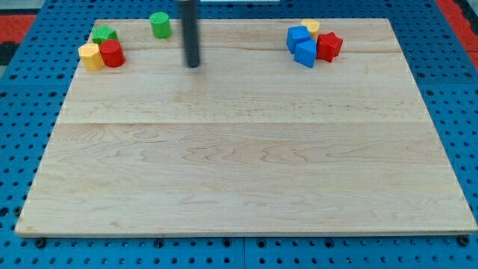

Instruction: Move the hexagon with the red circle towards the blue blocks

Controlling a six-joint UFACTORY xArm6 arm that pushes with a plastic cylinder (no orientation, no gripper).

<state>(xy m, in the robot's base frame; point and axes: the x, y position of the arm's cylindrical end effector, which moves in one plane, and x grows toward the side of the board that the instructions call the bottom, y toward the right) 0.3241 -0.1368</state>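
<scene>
A yellow hexagon [90,57] lies at the view's top left, touching a red circle [112,54] on its right and a green star [104,34] above. Two blue blocks [298,36] [305,53] sit at the view's top right, with a red star [328,46] on their right and a yellow block [311,27] behind them. A green cylinder [160,25] stands near the top edge. My tip [193,65] rests on the board, right of the red circle and just below and to the right of the green cylinder, touching no block.
The wooden board [239,164] lies on a blue perforated table [19,112]. The rod comes down from the view's top edge.
</scene>
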